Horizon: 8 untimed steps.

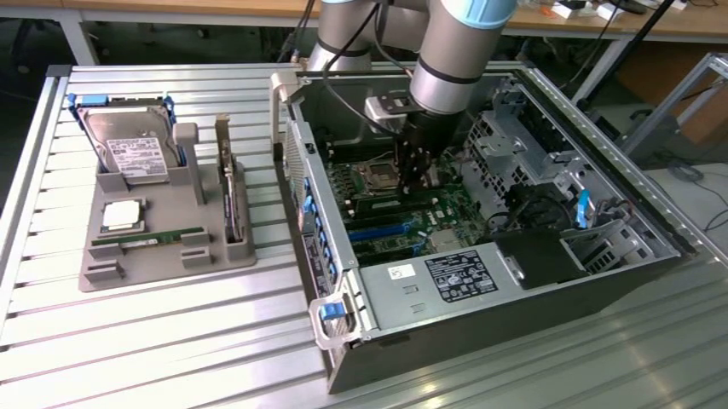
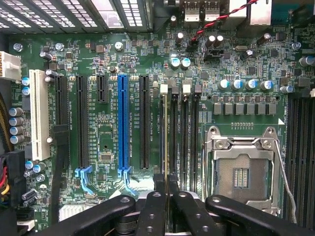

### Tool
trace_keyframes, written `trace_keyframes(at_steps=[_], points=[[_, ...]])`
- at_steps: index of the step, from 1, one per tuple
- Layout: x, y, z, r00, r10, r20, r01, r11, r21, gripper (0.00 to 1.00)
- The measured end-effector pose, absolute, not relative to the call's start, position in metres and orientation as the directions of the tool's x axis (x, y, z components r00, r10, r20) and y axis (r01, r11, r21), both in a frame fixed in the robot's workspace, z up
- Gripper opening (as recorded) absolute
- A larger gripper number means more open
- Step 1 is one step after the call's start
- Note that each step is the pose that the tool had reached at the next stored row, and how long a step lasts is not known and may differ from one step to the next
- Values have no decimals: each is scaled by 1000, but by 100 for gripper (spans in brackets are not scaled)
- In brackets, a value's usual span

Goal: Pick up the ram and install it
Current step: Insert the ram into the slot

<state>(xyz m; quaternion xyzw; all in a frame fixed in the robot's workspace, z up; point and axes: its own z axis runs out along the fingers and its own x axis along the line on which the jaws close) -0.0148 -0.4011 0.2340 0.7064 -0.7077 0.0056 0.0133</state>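
One ram (image 1: 146, 241), a thin green stick with white marks, lies flat in the front slot of the grey holder tray (image 1: 114, 277) at the exterior view's left. My gripper (image 1: 414, 177) is far from it, reaching down inside the open computer case (image 1: 478, 332) just above the motherboard. The wrist view has the black fingers (image 2: 156, 206) pressed close together, the gripper (image 2: 166, 180) shut at the end of the row of black memory slots (image 2: 179, 132). I see a ram stick held between the fingers.
The empty processor socket (image 2: 243, 172) sits beside the memory slots, and blue and black expansion slots (image 2: 123, 123) lie on the other side. The tray also holds a silver hard drive (image 1: 131, 145), a square processor chip (image 1: 123, 215) and an upright card (image 1: 231, 200). Case walls surround the arm.
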Motion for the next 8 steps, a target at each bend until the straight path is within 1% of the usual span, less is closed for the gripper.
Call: trace_keyframes(at_steps=[6, 7, 8], points=[[-15, -401, 233, -2, -1000, 27, -1000, 2, 11, 13], [-15, -401, 234, -2, -1000, 27, -1000, 2, 11, 19], [-15, -401, 238, -2, -1000, 27, -1000, 2, 10, 19]])
